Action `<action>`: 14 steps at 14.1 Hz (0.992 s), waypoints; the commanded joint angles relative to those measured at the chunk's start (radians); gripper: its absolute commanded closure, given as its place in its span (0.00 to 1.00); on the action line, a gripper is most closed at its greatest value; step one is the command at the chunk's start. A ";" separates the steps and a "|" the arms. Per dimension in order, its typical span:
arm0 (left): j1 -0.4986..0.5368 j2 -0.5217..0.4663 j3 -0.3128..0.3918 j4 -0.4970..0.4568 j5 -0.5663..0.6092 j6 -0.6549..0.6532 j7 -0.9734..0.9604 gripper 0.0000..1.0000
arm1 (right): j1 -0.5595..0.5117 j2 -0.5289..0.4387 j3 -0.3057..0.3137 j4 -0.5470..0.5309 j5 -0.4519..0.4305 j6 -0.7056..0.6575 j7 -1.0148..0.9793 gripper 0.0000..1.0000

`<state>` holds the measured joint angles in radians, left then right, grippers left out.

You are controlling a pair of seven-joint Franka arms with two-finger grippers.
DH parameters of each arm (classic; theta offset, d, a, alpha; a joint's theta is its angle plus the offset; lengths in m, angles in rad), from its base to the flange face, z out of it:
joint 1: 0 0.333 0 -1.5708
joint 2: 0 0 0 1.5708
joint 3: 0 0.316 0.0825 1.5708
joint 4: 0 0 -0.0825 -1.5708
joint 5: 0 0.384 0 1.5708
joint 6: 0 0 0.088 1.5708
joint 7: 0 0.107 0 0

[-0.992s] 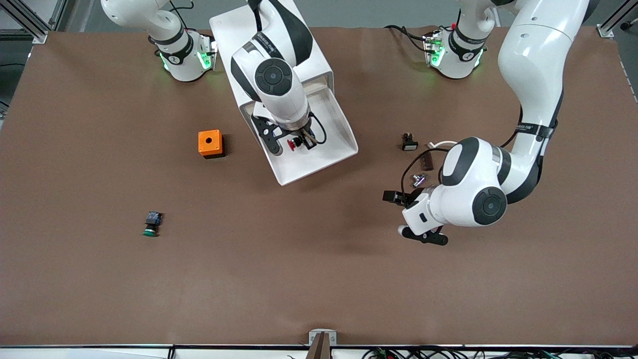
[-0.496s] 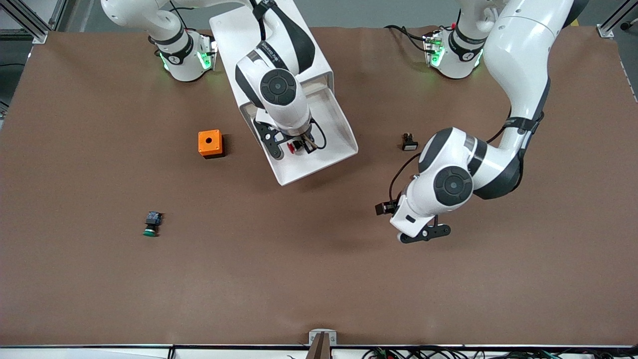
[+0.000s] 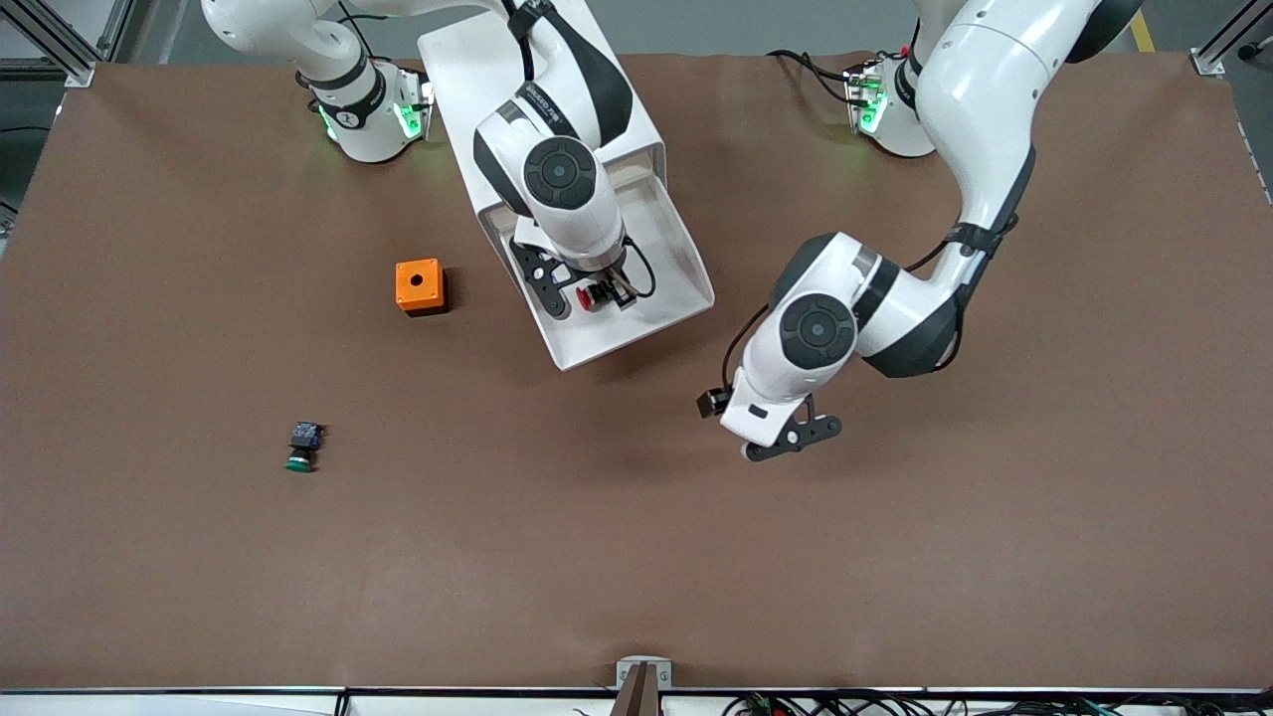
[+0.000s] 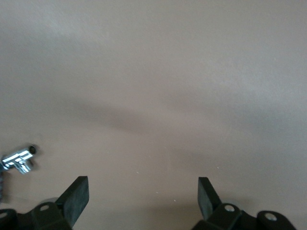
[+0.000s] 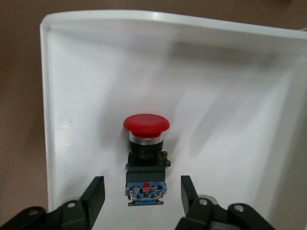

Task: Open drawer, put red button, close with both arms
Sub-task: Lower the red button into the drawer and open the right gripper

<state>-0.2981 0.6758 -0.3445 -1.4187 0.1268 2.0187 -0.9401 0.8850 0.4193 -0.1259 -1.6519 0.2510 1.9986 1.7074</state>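
Both fingers of my right gripper [image 5: 141, 196] stand apart around the red button [image 5: 146, 158], lying in the open drawer [image 5: 72, 72].

Table surface [image 3: 636, 557]: uniform matte brown. Drawer [image 3: 686, 268], upper centre of the frame: plain white inside and out. Red button [image 5: 146, 123]: glossy red cap, silver collar, black body, blue base with a small red mark. Second switch [image 3: 301, 447], lower left of the frame: green cap, black-and-blue body. Box [image 3: 420, 286], left of centre: orange with a dark round hole on top. Both arms: glossy white with black joint bands; bases lit green. Right gripper [image 5: 141, 201] and left gripper [image 4: 143, 199]: black. Small part [image 4: 18, 159]: shiny chrome
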 commanded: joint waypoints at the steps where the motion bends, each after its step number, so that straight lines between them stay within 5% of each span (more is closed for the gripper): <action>1: -0.001 -0.010 0.002 -0.028 0.022 0.028 -0.023 0.00 | -0.017 -0.008 -0.014 0.087 0.011 -0.113 -0.002 0.00; 7: -0.053 -0.007 -0.011 -0.071 -0.012 0.087 -0.098 0.00 | -0.168 -0.097 -0.015 0.219 0.002 -0.313 -0.107 0.00; 14: -0.113 0.004 -0.016 -0.074 -0.049 0.098 -0.196 0.00 | -0.440 -0.217 -0.020 0.216 -0.029 -0.517 -0.740 0.00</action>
<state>-0.3951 0.6833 -0.3611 -1.4842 0.0902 2.1024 -1.1082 0.5147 0.2304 -0.1627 -1.4208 0.2362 1.5107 1.1271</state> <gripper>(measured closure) 0.000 0.000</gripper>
